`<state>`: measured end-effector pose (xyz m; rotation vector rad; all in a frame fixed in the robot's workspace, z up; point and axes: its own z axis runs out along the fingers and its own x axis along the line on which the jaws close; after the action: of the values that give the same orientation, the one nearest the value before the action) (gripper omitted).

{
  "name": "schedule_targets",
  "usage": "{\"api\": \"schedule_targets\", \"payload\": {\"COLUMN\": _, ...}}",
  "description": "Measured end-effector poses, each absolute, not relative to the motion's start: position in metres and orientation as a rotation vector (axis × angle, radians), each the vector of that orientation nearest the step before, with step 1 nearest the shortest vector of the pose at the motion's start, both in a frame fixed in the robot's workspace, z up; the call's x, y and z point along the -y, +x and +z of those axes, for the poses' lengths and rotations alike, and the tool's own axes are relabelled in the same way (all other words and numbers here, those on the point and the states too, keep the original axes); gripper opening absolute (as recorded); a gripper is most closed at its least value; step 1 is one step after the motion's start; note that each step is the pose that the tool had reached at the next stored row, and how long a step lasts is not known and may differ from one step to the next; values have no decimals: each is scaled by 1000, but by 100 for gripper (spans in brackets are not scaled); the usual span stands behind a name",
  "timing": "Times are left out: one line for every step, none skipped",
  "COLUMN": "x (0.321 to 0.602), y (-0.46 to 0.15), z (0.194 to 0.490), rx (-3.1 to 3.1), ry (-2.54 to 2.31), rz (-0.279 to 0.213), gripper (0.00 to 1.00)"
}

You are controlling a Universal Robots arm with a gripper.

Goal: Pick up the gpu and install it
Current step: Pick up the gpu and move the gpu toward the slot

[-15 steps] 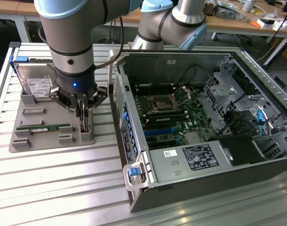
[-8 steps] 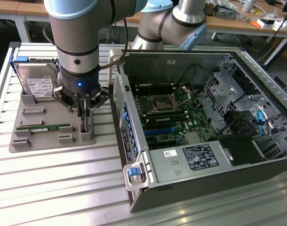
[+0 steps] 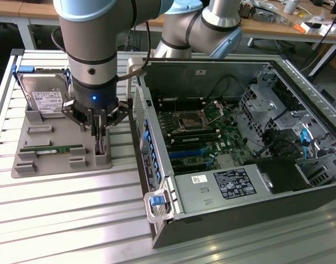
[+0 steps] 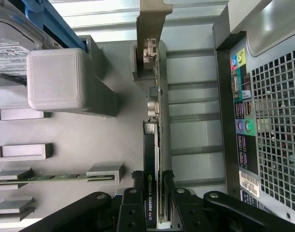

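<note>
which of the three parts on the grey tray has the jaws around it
The gpu, the thin dark card standing on edge with a silver bracket; the gripper clamps it in its jaws. The hard drive and green memory stick sit apart.

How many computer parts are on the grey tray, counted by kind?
gpu: 1
hard drive: 1
memory stick: 1
Total: 3
</note>
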<state>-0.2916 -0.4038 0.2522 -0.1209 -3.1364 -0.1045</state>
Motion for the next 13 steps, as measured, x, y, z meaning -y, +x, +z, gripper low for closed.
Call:
{"api": "schedule_targets", "payload": {"x": 404, "y": -292, "z": 254, "rx": 3136, "ry": -121, "rz": -105, "gripper": 26}}
{"api": "schedule_targets", "payload": {"x": 404, "y": -291, "z": 256, "rx": 3136, "ry": -121, "rz": -105, "gripper": 26}}
{"api": "schedule_targets", "payload": {"x": 404, "y": -291, "z": 257, "rx": 3136, "ry": -121, "rz": -105, "gripper": 26}}
{"api": "schedule_targets", "payload": {"x": 404, "y": -291, "z": 258, "rx": 3136, "ry": -121, "rz": -105, "gripper": 26}}
{"api": "schedule_targets", "payload": {"x": 404, "y": -290, "z": 261, "rx": 3136, "ry": -121, "rz": -104, "gripper": 26}}
{"api": "schedule_targets", "payload": {"x": 404, "y": -290, "z": 262, "rx": 3136, "ry": -121, "rz": -105, "gripper": 26}}
{"api": "schedule_targets", "payload": {"x": 404, "y": -289, "z": 264, "rx": 3136, "ry": -121, "rz": -105, "gripper": 26}}
{"api": "schedule_targets", "payload": {"x": 404, "y": -288, "z": 265, "rx": 3136, "ry": -121, "rz": -105, "gripper": 26}}
{"api": "schedule_targets", "payload": {"x": 404, "y": -287, "z": 266, "rx": 3136, "ry": -121, "rz": -104, "gripper": 26}}
{"api": "schedule_targets", "payload": {"x": 404, "y": -287, "z": 266, "rx": 3136, "ry": -121, "rz": -104, "gripper": 26}}
{"api": "schedule_targets", "payload": {"x": 404, "y": -286, "z": 266, "rx": 3136, "ry": -121, "rz": -105, "gripper": 26}}
{"api": "schedule_targets", "payload": {"x": 404, "y": -285, "z": 266, "rx": 3136, "ry": -121, "rz": -104, "gripper": 26}}
{"api": "schedule_targets", "payload": {"x": 404, "y": -284, "z": 266, "rx": 3136, "ry": -121, "rz": -104, "gripper": 26}}
